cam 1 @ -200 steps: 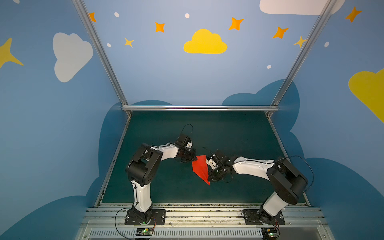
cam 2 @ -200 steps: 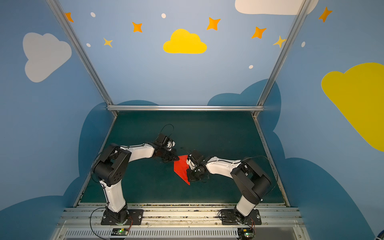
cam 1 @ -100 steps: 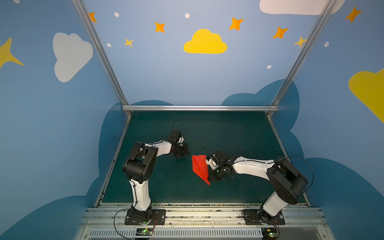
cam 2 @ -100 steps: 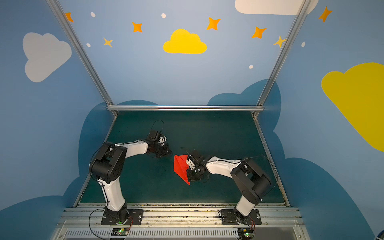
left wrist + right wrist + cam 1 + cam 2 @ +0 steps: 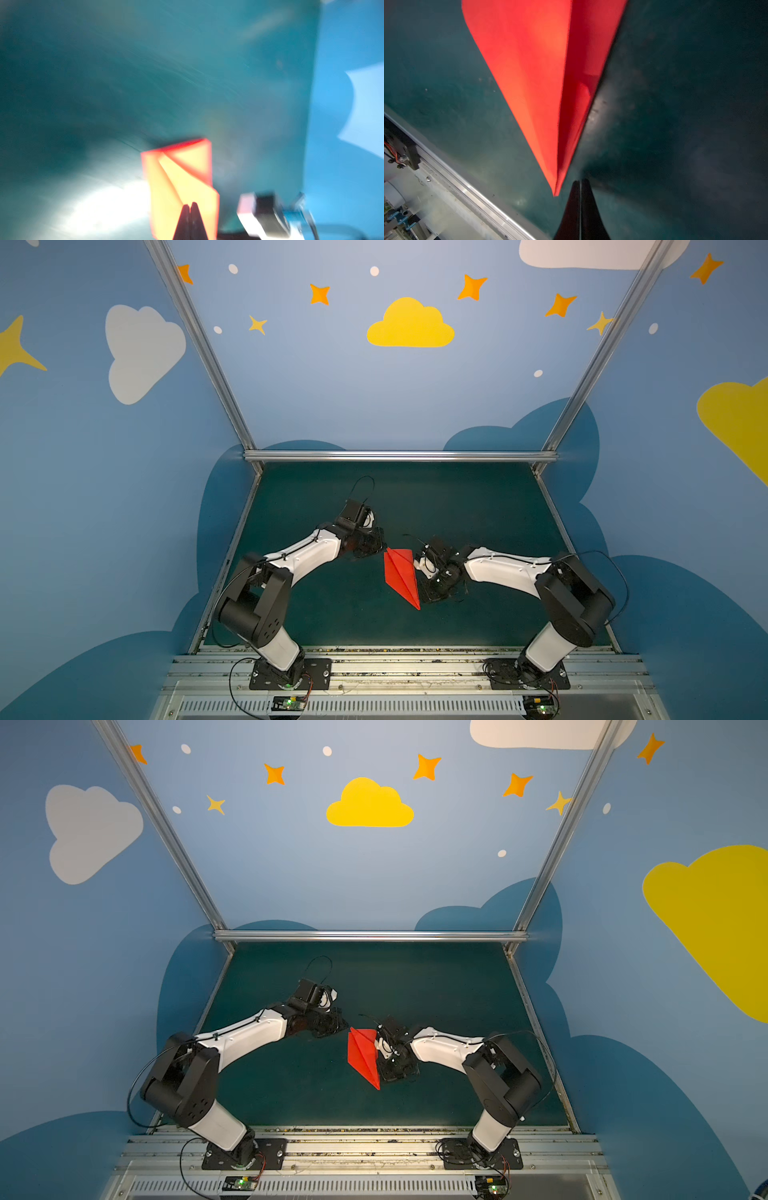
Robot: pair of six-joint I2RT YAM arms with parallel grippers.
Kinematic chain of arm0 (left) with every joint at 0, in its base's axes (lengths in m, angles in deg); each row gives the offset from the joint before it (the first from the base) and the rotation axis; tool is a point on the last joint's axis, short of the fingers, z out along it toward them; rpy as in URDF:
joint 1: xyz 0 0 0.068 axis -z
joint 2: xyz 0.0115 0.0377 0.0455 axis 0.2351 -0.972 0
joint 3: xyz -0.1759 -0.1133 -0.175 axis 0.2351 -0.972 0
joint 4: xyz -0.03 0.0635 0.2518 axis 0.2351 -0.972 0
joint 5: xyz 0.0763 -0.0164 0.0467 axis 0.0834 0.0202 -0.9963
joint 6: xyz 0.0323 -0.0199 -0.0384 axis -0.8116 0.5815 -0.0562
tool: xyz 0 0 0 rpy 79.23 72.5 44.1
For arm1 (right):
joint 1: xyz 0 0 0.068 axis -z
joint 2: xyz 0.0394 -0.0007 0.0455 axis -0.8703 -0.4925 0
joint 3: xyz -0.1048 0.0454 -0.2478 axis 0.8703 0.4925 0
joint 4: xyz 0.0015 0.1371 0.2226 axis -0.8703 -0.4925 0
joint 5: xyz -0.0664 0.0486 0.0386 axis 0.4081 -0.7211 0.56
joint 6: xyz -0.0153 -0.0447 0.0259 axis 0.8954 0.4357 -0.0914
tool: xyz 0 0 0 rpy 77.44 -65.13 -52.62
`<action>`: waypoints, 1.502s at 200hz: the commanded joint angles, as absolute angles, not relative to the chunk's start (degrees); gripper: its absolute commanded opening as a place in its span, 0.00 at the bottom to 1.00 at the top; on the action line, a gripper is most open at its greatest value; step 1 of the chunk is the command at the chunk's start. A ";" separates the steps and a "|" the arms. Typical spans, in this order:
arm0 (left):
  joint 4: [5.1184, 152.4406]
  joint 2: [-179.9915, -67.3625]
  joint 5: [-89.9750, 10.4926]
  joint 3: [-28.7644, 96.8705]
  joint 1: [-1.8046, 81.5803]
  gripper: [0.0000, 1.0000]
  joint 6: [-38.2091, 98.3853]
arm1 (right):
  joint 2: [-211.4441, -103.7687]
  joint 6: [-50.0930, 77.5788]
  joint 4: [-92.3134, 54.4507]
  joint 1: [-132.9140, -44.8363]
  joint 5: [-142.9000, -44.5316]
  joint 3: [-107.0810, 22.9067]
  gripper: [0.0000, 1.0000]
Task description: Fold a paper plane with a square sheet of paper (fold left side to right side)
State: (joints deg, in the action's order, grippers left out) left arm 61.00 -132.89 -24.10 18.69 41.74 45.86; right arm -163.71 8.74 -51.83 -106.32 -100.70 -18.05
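Top views sharp, evenly lit; left wrist view blurred, the paper plane [image 5: 178,182] overexposed (washed yellow).

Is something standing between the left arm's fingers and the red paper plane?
Nothing visible does. The left fingers, shut, are right at the paper plane's wide end, with the right gripper close beside the plane.

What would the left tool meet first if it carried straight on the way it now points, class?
The red paper plane. The shut left tool points at the plane's wide end, and nothing shows between them. The wrist view is blurred, so I cannot tell whether they touch.
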 commanded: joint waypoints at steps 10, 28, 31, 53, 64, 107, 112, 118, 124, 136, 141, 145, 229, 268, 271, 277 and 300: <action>62.03 -132.74 -24.24 16.90 45.13 0.03 49.00 | -158.58 6.85 -56.46 -105.06 -99.31 -18.70 0.00; 62.52 -134.03 -24.34 17.54 46.75 0.03 49.03 | -156.92 4.14 -54.97 -104.64 -99.33 -16.36 0.05; 62.57 -134.26 -24.33 17.66 46.92 0.03 48.99 | -156.67 3.78 -54.52 -104.62 -99.50 -15.89 0.06; 63.64 -135.08 -24.67 17.75 48.10 0.03 49.02 | -154.53 0.44 -51.22 -104.52 -101.55 -12.77 0.09; 63.91 -135.78 -24.38 18.01 48.43 0.03 49.03 | -153.16 -1.44 -49.02 -104.50 -102.84 -10.90 0.10; 64.52 -140.20 -24.25 20.10 49.44 0.03 48.78 | -150.97 -7.79 -40.63 -104.51 -107.04 -5.06 0.24; 64.54 -140.82 -24.32 20.38 49.42 0.04 48.60 | -151.06 -8.40 -39.64 -104.52 -107.55 -4.48 0.26; 64.54 -141.58 -24.51 20.58 49.37 0.03 48.54 | -151.13 -9.24 -38.06 -104.51 -108.28 -4.39 0.27; 64.45 -142.14 -24.84 20.88 49.37 0.03 48.40 | -151.28 -10.09 -36.66 -104.49 -109.14 -2.40 0.29; 64.37 -143.49 -25.84 21.10 49.38 0.03 48.05 | -151.60 -11.87 -33.59 -104.51 -110.45 -0.81 0.31; 64.32 -144.00 -26.18 21.13 49.38 0.03 47.89 | -151.67 -12.65 -32.44 -104.52 -110.82 -0.43 0.32; 64.21 -144.38 -26.51 21.19 49.37 0.03 47.89 | -151.77 -13.19 -31.78 -104.47 -111.11 0.05 0.33; 66.94 -148.23 -28.13 17.63 48.91 0.03 48.90 | -153.00 -23.76 -16.04 -104.40 -113.58 6.80 0.41; 67.66 -148.50 -28.22 16.72 48.81 0.03 49.19 | -154.99 -29.19 -8.46 -104.43 -113.20 10.10 0.41; 67.68 -148.56 -28.15 16.68 48.84 0.03 49.17 | -155.13 -29.62 -7.83 -104.42 -113.18 10.27 0.41; 67.78 -148.58 -28.00 16.63 48.77 0.03 49.18 | -155.49 -30.44 -6.66 -104.42 -113.08 10.84 0.41; 67.97 -148.67 -28.01 16.55 48.81 0.03 49.30 | -156.66 -32.67 -2.61 -104.35 -112.69 12.17 0.41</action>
State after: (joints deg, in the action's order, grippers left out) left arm 69.22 -147.22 -25.85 18.19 48.86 49.32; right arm -153.92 -28.67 -6.46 -104.46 -115.02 9.82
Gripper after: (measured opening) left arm 0.047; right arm 0.410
